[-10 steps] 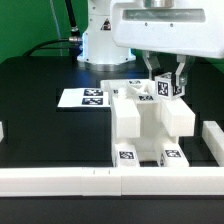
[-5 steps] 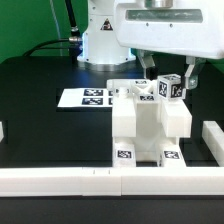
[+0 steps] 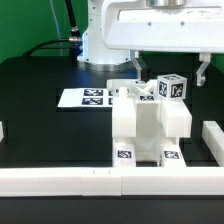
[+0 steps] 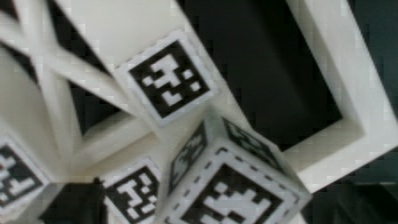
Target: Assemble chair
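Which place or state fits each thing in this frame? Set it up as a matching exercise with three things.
Things:
1. robot's hand
2. thin flat white marker board
3. small white tagged plastic block

Places or states:
A. on top of the chunky white plastic chair assembly
B. open, holding nothing
C. flat on the black table, to the exterior view's left of the chair

Pairs: 1-B; 2-C; 3-A
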`<state>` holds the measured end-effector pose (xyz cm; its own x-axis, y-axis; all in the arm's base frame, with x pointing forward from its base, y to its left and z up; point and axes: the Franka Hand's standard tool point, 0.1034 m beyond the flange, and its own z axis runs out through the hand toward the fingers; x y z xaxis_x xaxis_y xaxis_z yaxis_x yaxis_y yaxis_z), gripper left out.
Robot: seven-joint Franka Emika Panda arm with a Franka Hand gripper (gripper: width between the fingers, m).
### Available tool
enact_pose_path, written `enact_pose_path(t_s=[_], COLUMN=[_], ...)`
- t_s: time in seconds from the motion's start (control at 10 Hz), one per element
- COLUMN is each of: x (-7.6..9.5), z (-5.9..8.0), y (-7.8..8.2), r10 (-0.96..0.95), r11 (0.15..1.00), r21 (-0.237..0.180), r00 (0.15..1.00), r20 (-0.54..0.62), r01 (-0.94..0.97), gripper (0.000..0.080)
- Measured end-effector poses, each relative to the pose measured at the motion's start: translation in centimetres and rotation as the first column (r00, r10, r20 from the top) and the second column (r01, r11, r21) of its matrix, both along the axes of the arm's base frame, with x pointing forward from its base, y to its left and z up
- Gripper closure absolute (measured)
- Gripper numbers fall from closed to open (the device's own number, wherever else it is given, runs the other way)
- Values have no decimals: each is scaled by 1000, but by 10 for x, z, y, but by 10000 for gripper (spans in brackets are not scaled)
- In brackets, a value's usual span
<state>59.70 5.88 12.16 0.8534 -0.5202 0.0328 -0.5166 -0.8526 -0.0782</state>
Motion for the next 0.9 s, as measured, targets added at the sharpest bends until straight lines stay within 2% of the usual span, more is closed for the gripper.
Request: enact_pose_path(t_s=[0.2, 0.4, 0.8, 0.9], x=[0, -1, -1, -1], z=[0, 0, -1, -2], y=[0, 3, 2, 3], r10=[155, 331, 565, 571], r11=[988, 942, 822, 818], r21=[-15, -59, -79, -79], r00=[988, 944, 825, 821], r20=[6, -2, -10, -10], r01=[-154, -331, -564, -570], gripper=[150, 150, 150, 163])
